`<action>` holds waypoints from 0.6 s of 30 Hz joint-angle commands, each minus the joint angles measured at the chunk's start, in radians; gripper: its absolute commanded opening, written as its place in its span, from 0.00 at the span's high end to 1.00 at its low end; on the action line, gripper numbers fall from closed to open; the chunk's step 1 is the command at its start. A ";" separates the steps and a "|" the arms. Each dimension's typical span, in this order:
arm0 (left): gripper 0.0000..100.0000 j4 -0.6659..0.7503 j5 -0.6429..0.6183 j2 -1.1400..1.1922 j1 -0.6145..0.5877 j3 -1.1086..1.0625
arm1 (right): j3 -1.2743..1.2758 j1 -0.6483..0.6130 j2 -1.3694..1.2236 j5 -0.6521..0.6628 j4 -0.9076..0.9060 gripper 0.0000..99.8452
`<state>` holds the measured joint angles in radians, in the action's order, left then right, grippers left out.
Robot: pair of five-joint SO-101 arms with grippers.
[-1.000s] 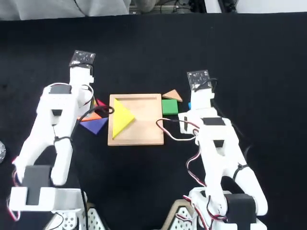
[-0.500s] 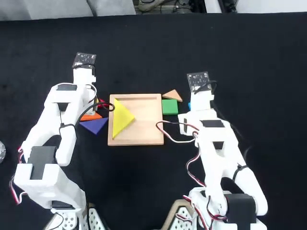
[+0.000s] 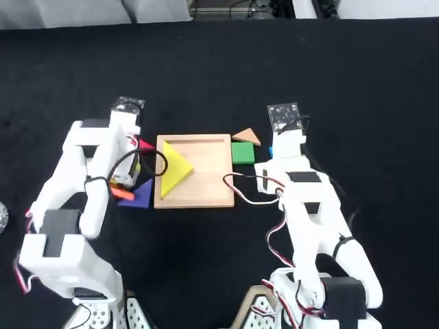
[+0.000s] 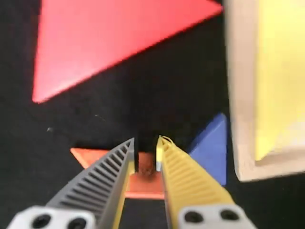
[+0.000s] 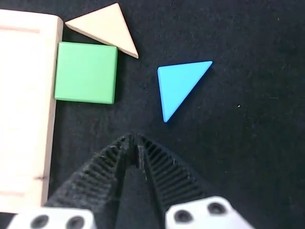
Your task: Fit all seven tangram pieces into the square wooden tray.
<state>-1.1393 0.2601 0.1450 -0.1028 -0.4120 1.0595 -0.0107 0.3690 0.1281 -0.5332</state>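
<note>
Left claw (image 4: 145, 143) part shut, pushing the orange piece (image 4: 143, 186), just left of the tray's (image 3: 199, 195) near-left corner. Right claw (image 5: 134, 140) closed on nothing, right of the tray, near the green square (image 5: 86, 72) and blue triangle (image 5: 178, 83). Yellow triangle (image 3: 175, 168) already in the tray.

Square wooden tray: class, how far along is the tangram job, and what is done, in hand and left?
Done: one large yellow triangle lies in the square wooden tray. In hand: nothing; the left pincer is pushing the orange piece beside the tray. Left: that piece plus the red triangle, dark blue triangle, green square, tan triangle and light blue triangle, all outside.
</note>
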 commanded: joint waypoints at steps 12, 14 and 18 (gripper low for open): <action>0.90 0.115 0.106 0.158 -0.030 0.588 | -0.004 0.009 0.036 0.011 0.023 0.99; 0.91 0.164 0.083 0.278 -0.022 0.625 | -0.004 0.009 0.036 0.011 0.023 0.99; 0.91 0.163 0.084 0.419 -0.015 0.690 | -0.002 0.009 0.036 0.011 0.023 0.99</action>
<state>-0.9966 0.3598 0.4718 -0.1227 0.1741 1.0610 -0.0107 0.3690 0.1281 -0.5301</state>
